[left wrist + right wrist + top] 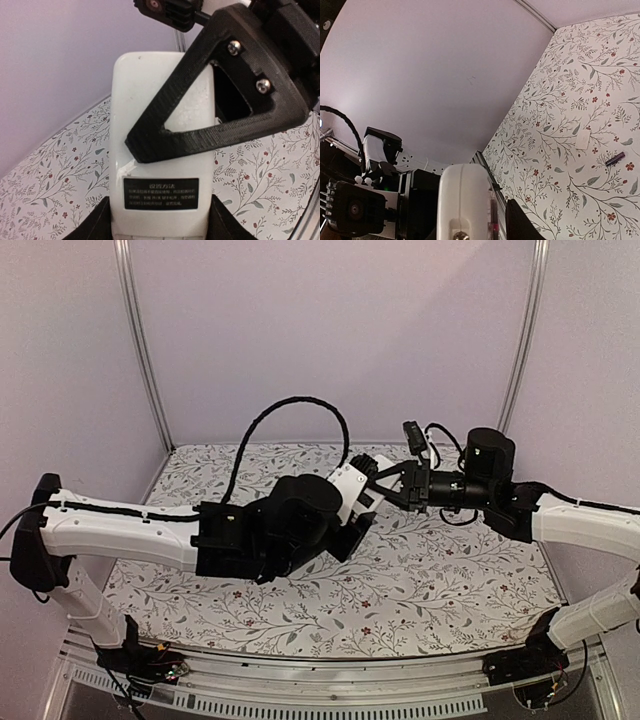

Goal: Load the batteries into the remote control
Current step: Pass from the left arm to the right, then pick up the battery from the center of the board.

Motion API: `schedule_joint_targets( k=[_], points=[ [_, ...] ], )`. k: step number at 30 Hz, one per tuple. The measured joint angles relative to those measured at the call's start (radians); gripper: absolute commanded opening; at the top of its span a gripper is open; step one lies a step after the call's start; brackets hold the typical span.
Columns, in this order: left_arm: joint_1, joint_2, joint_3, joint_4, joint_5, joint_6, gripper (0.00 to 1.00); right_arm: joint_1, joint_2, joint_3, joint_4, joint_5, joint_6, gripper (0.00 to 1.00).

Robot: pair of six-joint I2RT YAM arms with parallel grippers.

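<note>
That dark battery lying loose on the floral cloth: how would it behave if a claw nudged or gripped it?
The dark battery is a slim cylinder lying on its side, so a nudge would probably roll it. It looks smooth and thin, so a pinch might slip off. The floral cloth looks flat, offering little to stop it.

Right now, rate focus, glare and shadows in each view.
Top external: even, soft light, pinkish cast, faint arm shadows on the table. Left wrist: the remote control is sharp, its white top slightly blown out. Right wrist: the remote control is close and blurred; the table beyond is crisp.
</note>
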Motion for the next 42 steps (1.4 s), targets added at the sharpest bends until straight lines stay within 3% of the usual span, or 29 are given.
schedule_joint_targets(
  k=[8,11,14,17,24,34,42],
  points=[
    [0.001,0.007,0.014,-0.001,-0.042,-0.101,0.32,0.013,0.023,-0.007,0.090,0.051,0.037,0.23],
    [0.003,0.010,0.014,-0.005,-0.051,-0.117,0.34,0.018,0.042,-0.007,0.116,0.059,0.043,0.11],
    [0.013,0.013,0.014,-0.019,-0.050,-0.130,0.56,0.019,0.064,-0.008,0.125,0.070,0.053,0.02],
    [0.023,0.014,0.014,-0.022,-0.030,-0.148,0.73,0.018,0.068,-0.008,0.125,0.079,0.057,0.00],
    [0.065,-0.065,-0.033,0.001,0.069,-0.150,0.87,-0.019,0.053,-0.035,0.079,0.074,0.054,0.00],
    [0.273,-0.233,-0.134,-0.083,0.330,-0.167,0.83,-0.137,-0.069,-0.068,-0.101,-0.003,-0.058,0.00],
    [0.442,-0.151,-0.102,-0.237,0.473,-0.192,0.53,-0.146,-0.100,-0.065,-0.289,-0.087,-0.205,0.00]
  ],
)
